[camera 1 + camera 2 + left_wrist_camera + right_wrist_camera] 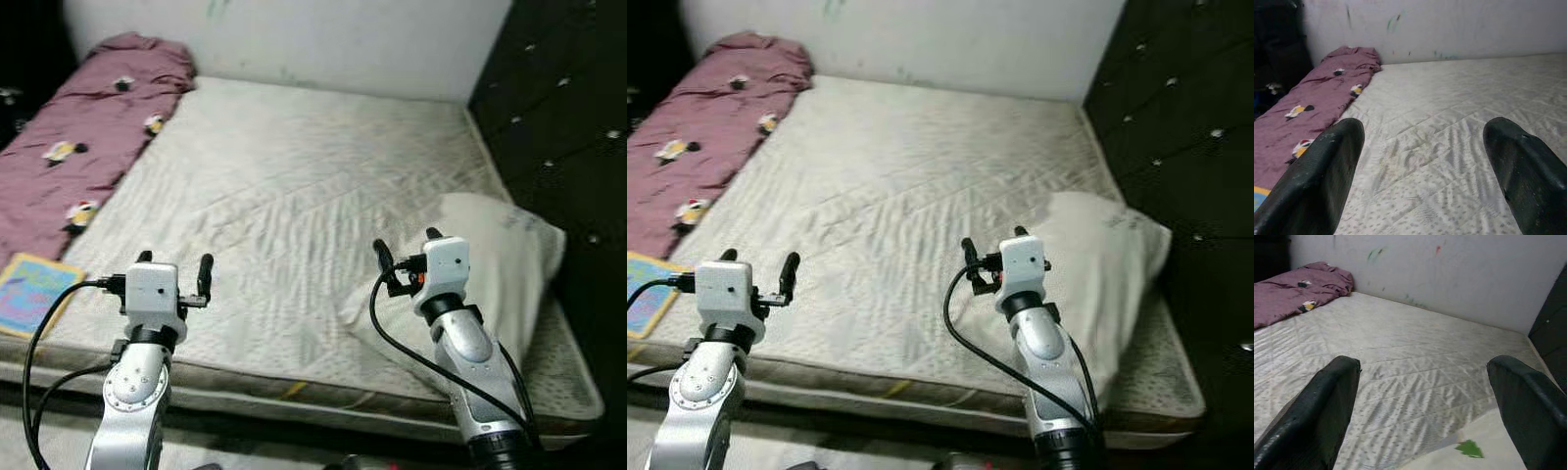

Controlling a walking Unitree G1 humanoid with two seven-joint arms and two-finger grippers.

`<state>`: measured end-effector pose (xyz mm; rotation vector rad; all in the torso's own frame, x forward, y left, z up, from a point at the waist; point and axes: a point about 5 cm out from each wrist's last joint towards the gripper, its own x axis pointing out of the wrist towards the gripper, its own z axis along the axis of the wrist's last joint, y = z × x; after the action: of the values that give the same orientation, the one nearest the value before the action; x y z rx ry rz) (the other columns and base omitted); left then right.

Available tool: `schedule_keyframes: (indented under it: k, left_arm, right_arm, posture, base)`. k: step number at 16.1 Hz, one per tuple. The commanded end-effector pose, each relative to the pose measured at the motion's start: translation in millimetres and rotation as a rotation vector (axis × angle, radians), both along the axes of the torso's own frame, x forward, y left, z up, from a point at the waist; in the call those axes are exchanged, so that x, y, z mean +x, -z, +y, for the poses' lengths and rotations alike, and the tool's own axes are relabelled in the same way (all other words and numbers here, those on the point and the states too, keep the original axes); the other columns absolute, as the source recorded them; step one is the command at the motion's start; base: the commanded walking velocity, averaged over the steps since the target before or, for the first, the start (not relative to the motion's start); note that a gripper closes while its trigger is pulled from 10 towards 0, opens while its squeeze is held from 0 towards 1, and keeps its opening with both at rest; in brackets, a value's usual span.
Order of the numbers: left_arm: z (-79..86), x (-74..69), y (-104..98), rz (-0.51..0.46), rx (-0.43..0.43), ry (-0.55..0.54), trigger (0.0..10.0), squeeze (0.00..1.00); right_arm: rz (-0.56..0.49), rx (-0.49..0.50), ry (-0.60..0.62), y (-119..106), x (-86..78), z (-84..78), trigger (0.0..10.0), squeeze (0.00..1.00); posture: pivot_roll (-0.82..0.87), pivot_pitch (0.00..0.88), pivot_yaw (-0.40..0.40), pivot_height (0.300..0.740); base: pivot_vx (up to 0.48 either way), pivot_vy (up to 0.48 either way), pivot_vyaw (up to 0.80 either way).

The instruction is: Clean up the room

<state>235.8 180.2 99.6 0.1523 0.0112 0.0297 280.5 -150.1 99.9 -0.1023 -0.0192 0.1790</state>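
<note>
A bare quilted mattress [294, 196] fills the room, against a white, paint-flecked wall [323, 39]; a dark, seemingly tufted panel [558, 127] lines the right side.

A bare quilted mattress [294, 186] carries a maroon blanket [88, 147], white pillow [490, 264] and colourful book [34, 292].

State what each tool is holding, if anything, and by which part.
Nothing is held. The left tool and right tool are both open, above the mattress.

Two silver metal arms, each ending in a white boxy wrist housing with black two-finger left gripper [174, 264] and right gripper [407, 247]; black cables loop alongside each forearm.
</note>
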Motion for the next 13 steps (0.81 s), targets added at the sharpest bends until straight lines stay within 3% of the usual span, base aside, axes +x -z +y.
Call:
schedule_keyframes:
  k: [1,7,13]
  left_arm:
    - [-2.1,0.1,-5.5,-0.023,-0.007,0.007,10.0,0.0]
    - [-4.6,0.6,-5.6,-0.023,-0.013,0.012,10.0,0.0]
    - [-4.2,3.2,-6.7,-0.029,-0.02,0.004,10.0,0.0]
  right_arm:
    - [-0.008,-0.002,-0.004,-5.0,2.1,-2.0,10.0,0.0]
    - [0.007,-0.004,0.015,-2.8,3.6,-7.3,10.0,0.0]
    - [-0.017,-0.015,-0.015,-8.6,10.5,-2.1,10.0,0.0]
  posture:
    - [-0.03,0.006,-0.049,0.74]
    - [-0.04,0.012,-0.055,0.74]
    - [-0.05,0.022,-0.049,0.74]
  base:
    - [0.0,-0.356,0.0]
    - [0.0,-0.354,0.0]
    - [0.0,-0.276,0.0]
